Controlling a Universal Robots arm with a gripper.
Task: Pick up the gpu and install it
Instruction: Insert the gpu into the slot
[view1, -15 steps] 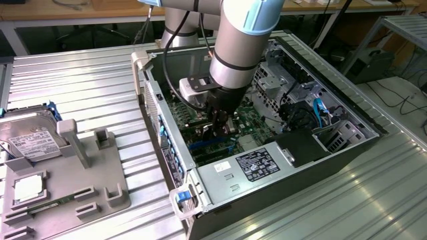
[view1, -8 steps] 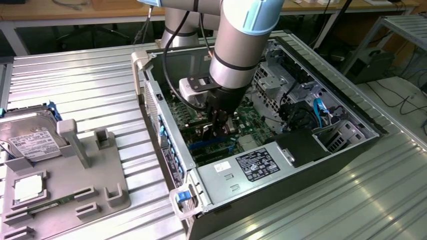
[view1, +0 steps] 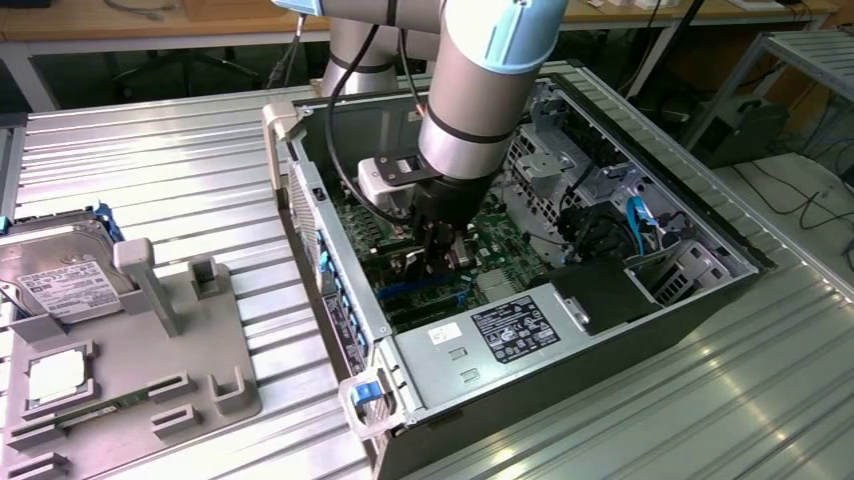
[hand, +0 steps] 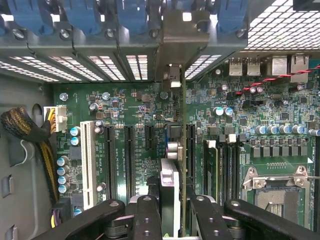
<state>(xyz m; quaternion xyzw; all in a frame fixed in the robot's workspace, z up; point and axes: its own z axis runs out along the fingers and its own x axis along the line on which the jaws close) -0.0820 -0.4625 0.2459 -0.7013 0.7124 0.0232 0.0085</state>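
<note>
Inside the open computer case (view1: 300, 150), my gripper (view1: 441, 250) is low over the green motherboard (view1: 501, 240). In the wrist view the gripper (hand: 175, 215) is shut on the gpu (hand: 172, 150), which I see edge-on as a slim dark card standing upright between the black fingers (hand: 145, 212). Its silver bracket (hand: 182, 35) reaches the case's rear slot openings. The card's lower edge runs along a black expansion slot (hand: 190, 150) on the motherboard (hand: 130, 110); whether it is seated I cannot tell.
More black slots (hand: 127, 155) and a white slot (hand: 89, 160) lie beside the card, and the CPU socket (hand: 280, 190) is on its other side. A yellow-black cable bundle (hand: 30, 130) hangs near the case wall. A hard drive (view1: 60, 270) sits on a grey fixture (view1: 160, 370) outside the case.
</note>
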